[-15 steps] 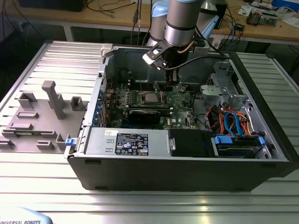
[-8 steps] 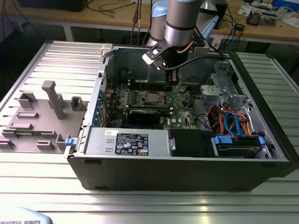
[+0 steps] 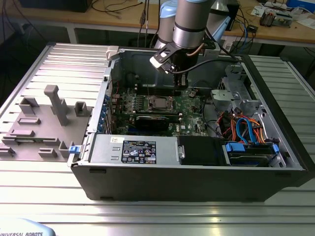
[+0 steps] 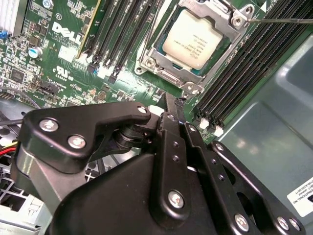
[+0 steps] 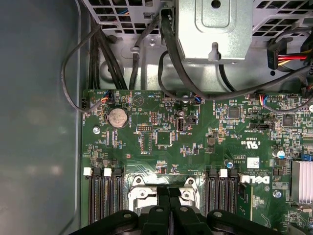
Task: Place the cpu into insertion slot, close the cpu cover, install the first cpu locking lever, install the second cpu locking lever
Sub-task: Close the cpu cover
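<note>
The cpu [image 4: 193,39], a flat square chip with a dull silver top, lies in the insertion slot [image 3: 161,103] on the green motherboard. The silvery cpu cover [image 4: 226,17] lies flat around its edges. One thin wire locking lever [image 4: 281,20] runs out from the cover's corner and another lever [image 4: 155,27] runs along the opposite side; whether they are latched I cannot tell. My gripper [image 4: 173,102] hangs just above the board beside the socket, its black fingers pressed together and holding nothing. In the first wrist view the gripper [image 5: 169,192] covers the middle of the socket frame [image 5: 139,193].
Black memory slots [image 4: 244,73] flank the socket on both sides. A black graphics card [image 3: 156,120] lies in front of it. Cables and a drive cage [image 3: 241,93] crowd the exterior view's right. The case walls [image 3: 106,98] enclose the board.
</note>
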Robot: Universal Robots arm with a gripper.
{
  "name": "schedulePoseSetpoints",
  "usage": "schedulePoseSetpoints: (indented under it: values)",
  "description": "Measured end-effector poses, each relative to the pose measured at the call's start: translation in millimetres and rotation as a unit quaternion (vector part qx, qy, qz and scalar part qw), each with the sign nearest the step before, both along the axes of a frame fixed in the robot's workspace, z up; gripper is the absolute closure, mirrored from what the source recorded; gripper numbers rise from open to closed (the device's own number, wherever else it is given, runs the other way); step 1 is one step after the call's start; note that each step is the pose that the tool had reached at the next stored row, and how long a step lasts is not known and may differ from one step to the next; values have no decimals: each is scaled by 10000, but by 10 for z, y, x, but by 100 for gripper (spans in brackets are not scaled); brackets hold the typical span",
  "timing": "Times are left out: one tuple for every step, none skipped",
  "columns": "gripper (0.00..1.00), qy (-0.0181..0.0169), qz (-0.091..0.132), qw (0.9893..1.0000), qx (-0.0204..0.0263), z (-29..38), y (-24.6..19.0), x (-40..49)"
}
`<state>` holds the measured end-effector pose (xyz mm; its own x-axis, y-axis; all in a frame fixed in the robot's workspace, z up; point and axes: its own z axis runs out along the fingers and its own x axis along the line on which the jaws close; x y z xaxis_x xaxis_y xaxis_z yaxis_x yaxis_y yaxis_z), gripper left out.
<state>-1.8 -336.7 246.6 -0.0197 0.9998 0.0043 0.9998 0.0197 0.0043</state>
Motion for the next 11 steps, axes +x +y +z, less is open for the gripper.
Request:
schedulePoseSetpoints:
  values:
    - [89,0,0,10000,0,-2,0,-9]
    - [89,0,0,10000,1,-3,0,-21]
    - [89,0,0,10000,3,-8,0,-41]
    - [89,0,0,10000,3,-12,0,-52]
    - [89,0,0,10000,3,-16,0,-58]
    - [89,0,0,10000,3,-26,0,-73]
    - [89,0,0,10000,2,-36,0,-93]
    - [89,0,-1,10000,2,-41,0,-101]
    - [89,0,-1,10000,3,-44,0,-106]
    - [89,0,0,10000,4,-46,0,-109]
    - [89,0,0,10000,4,-48,0,-113]
